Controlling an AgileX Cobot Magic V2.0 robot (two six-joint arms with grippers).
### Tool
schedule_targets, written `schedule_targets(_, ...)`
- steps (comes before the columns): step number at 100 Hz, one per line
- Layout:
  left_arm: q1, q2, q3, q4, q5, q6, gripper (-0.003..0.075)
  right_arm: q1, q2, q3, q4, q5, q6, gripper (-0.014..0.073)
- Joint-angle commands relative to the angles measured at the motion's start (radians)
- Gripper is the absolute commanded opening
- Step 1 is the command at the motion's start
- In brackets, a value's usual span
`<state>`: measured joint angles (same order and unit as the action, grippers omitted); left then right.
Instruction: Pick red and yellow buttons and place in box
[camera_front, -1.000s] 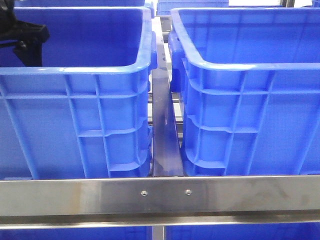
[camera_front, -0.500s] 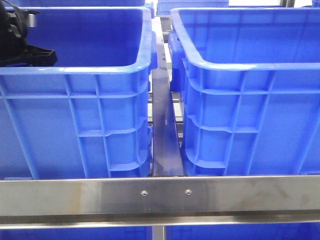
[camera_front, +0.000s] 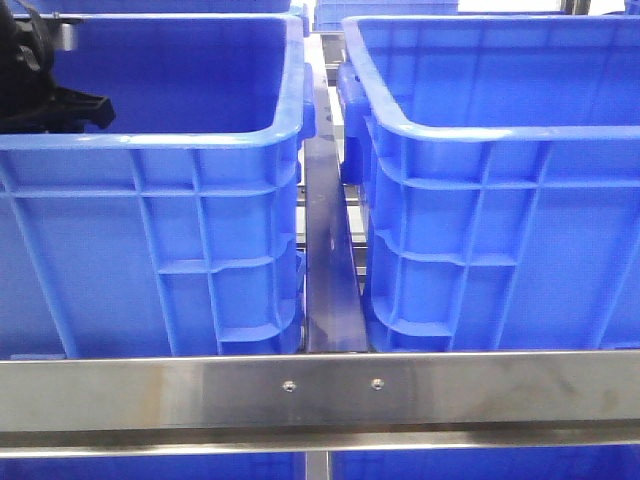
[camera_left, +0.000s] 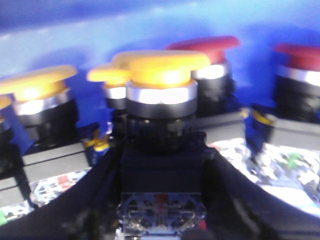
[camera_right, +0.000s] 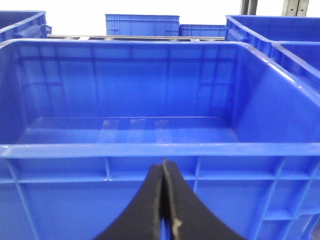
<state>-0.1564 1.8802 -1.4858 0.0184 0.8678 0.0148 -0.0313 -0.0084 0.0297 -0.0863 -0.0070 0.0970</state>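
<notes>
Your left claw (camera_left: 161, 200) straddles the upright yellow button (camera_left: 160, 75), fingers clamped on its dark body; your right claw (camera_right: 165, 210), pressed together, waits outside.

Steel rail (camera_front: 320, 395) up front — bright backlight behind.

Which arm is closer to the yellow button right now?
Left. The left gripper straddles a yellow button inside its bin; the right gripper hangs shut outside a different blue bin.
</notes>
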Motion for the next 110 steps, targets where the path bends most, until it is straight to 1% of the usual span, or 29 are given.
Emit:
schedule_targets(1, -0.008, -0.093, -0.03, -0.033, -0.034, 0.043, 0.0111, -0.006, -0.024, -0.018, -0.009, -0.079, -0.002, -0.0069)
schedule_targets(13, -0.016, -0.152, -0.03, -0.073, -0.025, 0.134, 0.0111, -0.006, -0.024, -0.018, -0.009, -0.079, -0.002, -0.0069)
schedule_targets(25, -0.019, -0.218, -0.03, -0.172, -0.021, 0.261, 0.0111, -0.006, -0.024, -0.018, -0.009, -0.079, -0.002, -0.0069)
schedule_targets(34, -0.019, -0.266, -0.03, -0.304, -0.002, 0.424, 0.0111, -0.006, -0.024, -0.018, -0.009, -0.079, -0.002, -0.0069)
schedule_targets(44, -0.026, -0.304, -0.03, -0.486, 0.039, 0.625, 0.0111, -0.006, -0.024, -0.018, -0.009, -0.079, -0.002, -0.0069)
schedule_targets(52, -0.047, -0.325, -0.03, -0.589, 0.074, 0.725, 0.011, -0.006, -0.024, -0.018, -0.009, -0.079, -0.002, -0.0069)
schedule_targets(58, -0.072, -0.332, -0.03, -0.629, 0.092, 0.782, 0.011, -0.006, -0.024, -0.018, -0.009, -0.079, -0.002, -0.0069)
schedule_targets(74, -0.173, -0.332, -0.03, -0.684, 0.104, 0.792, 0.0104, -0.006, -0.024, -0.018, -0.009, -0.079, -0.002, -0.0069)
schedule_targets(95, -0.317, -0.332, -0.03, -0.688, 0.097, 0.792, 0.0104, -0.006, -0.024, -0.018, -0.009, -0.08, -0.002, -0.0069)
schedule_targets(110, -0.379, -0.332, -0.03, -0.688, 0.097, 0.792, 0.0104, -0.006, -0.024, -0.018, -0.009, -0.079, -0.002, -0.0069)
